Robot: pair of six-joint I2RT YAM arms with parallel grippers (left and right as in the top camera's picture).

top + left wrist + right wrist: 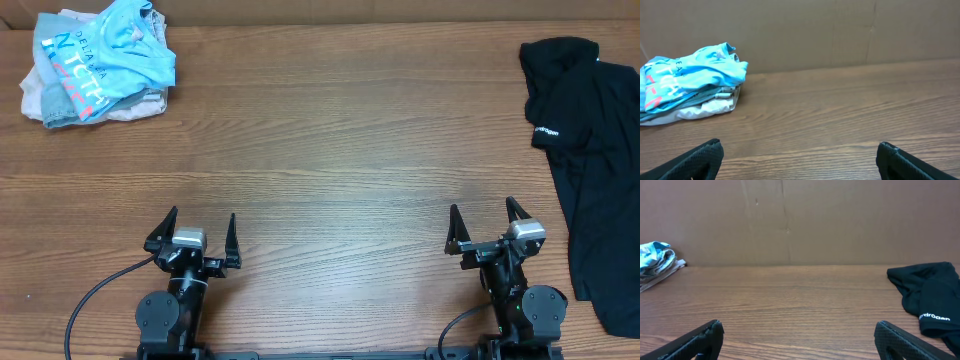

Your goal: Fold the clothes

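Clothes pile (98, 62) left, black shirt (590, 150) right, cardboard wall (840, 30) behind

**Overhead view:** looks straight down from high above the tabletop (340, 150), with the near edge at the bottom of the frame.

**Left wrist view:** sits low and close to the wood, behind the left tool (799, 147), and faces level toward the cardboard wall (840, 35) along the far edge.

**Right wrist view:** sits likewise behind the right tool (799, 330).

All three views share the pile of clothes (98, 62). The overhead and right wrist views share the black shirt (590, 150).
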